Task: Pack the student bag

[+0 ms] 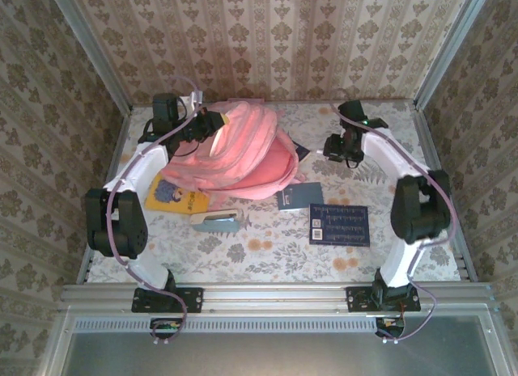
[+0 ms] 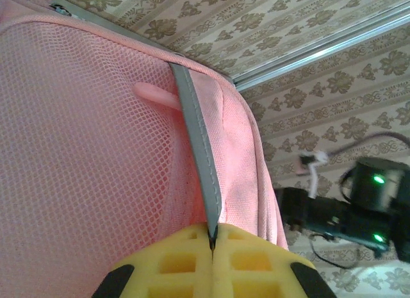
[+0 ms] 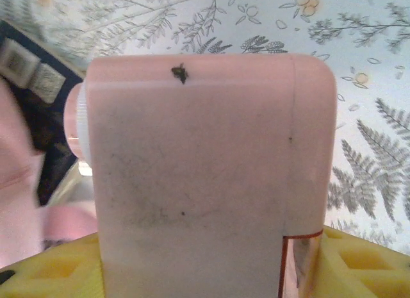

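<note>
Pink fabric student bag (image 1: 243,154) sits toward the far side of the worktop (image 1: 267,251), left of centre, between the two arms. Left tool (image 2: 211,247) has its yellow pads pressed together on the grey strap (image 2: 195,138) that runs down the bag's mesh panel, so it's clamped on the bag itself. My read is that the hold props the top end up and keeps the soft body from slumping, leaving the mouth facing the right arm; can't confirm how wide the mouth gapes. Right tool (image 3: 205,275) hangs just off the bag's right edge, jaws partly spread with a boxy pink bottle (image 3: 205,163) wedged between the yellow pads (image 3: 359,259). It looks gripped, not just touched, and the fern-print worktop shows behind it, so it appears to be carried clear of the surface. It looks like the next item in, lined up beside the opening. Not yet packed, lying flat on the near worktop: a yellow book (image 1: 174,196) by the left arm, a pale blue-grey item (image 1: 217,221) I can't identify, a small dark booklet (image 1: 298,198) just below the bag, and a larger dark blue book (image 1: 340,225) near the right arm. The last two touch, but each leaves room for a separate pick.
</note>
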Controlling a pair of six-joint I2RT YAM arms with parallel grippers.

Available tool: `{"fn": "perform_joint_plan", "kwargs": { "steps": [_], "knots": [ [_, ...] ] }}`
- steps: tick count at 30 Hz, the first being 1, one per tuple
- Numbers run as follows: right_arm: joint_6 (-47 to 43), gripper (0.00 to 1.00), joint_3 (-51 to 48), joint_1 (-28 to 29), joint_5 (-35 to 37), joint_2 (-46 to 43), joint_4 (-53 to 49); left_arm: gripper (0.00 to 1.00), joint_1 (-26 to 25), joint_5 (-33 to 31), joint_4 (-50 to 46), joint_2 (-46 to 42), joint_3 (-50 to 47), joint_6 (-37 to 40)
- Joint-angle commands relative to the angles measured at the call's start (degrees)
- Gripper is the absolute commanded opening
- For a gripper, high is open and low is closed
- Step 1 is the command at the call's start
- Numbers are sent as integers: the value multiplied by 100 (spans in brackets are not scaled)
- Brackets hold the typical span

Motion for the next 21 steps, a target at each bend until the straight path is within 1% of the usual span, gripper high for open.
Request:
{"fn": "perform_joint_plan", "kwargs": {
  "steps": [1, 2, 4, 7, 9, 12, 14, 17, 21],
  "knots": [
    [503, 62, -671, 10, -307, -950, 734, 0, 73, 262, 116, -234, 264, 236],
    [505, 64, -869, 39, -374, -1161, 799, 0, 59, 264, 77, -255, 292, 274],
    [603, 65, -1139, 127, -315, -1612, 802, 0, 32, 268, -67, -319, 385, 404],
    [732, 62, -1537, 195, -392, -2292, 798, 0, -35, 180, -588, -385, 646, 716],
    [757, 61, -1841, 228, -681, -2662, 1040, 0, -48, 245, -675, -417, 726, 757],
    [708, 59, -2052, 318, -901, -3113, 926, 0, -48, 356, -695, -538, 808, 777],
    [646, 59, -2170, 361, -1085, -3366, 926, 0, -35, 380, -841, -626, 921, 897],
    [620, 59, -2311, 435, -1499, -3675, 974, 0, -30, 780, -608, -696, 1030, 809],
    [540, 58, -2322, 623, -1825, -3774, 1044, 0, -52, 1086, -814, -659, 1461, 850]
  ]
}}
